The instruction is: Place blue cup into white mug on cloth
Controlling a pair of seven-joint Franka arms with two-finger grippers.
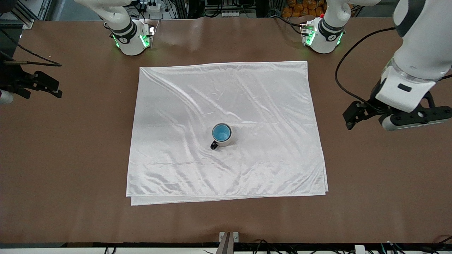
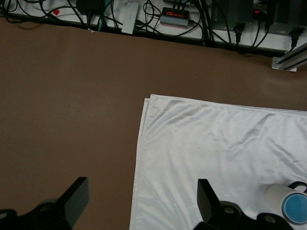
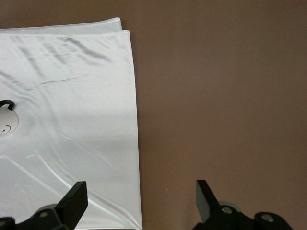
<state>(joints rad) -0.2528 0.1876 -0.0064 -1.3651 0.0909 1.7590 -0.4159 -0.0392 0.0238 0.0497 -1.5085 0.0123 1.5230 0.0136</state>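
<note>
The desk (image 1: 63,158) is a flat, matte brown surface. On it lies the cloth (image 1: 247,106), a large rectangle of shiny white satin-like fabric, folded double so that a second layer peeks out along the edge nearest the front camera and at the corner toward the left arm's end. Soft wrinkles and creases run across it and catch the light.

Near the middle of the cloth stands the white mug (image 1: 227,141), a small round cream-white ceramic piece with a smooth glazed wall and a dark black loop handle that points toward the front camera. The blue cup (image 1: 221,133) sits upright inside the mug, nested within its rim; only its light blue, glossy interior shows as a round disc. In the left wrist view the mug's pale wall and the blue inside appear at the frame's edge, and in the right wrist view only a part of the mug's side and handle shows.

The left end effector (image 1: 353,118) hangs in the air over bare desk off the cloth's edge at the left arm's end, its black fingers (image 2: 76,196) spread fully apart, holding nothing and touching nothing. The right end effector (image 1: 46,84) hangs over bare desk off the cloth's edge at the right arm's end, its fingers (image 3: 74,197) likewise wide apart and empty. The right arm waits while the left arm moves.

Farther from the front camera than the cloth stand the two white arm bases (image 1: 132,38) with green lights.
</note>
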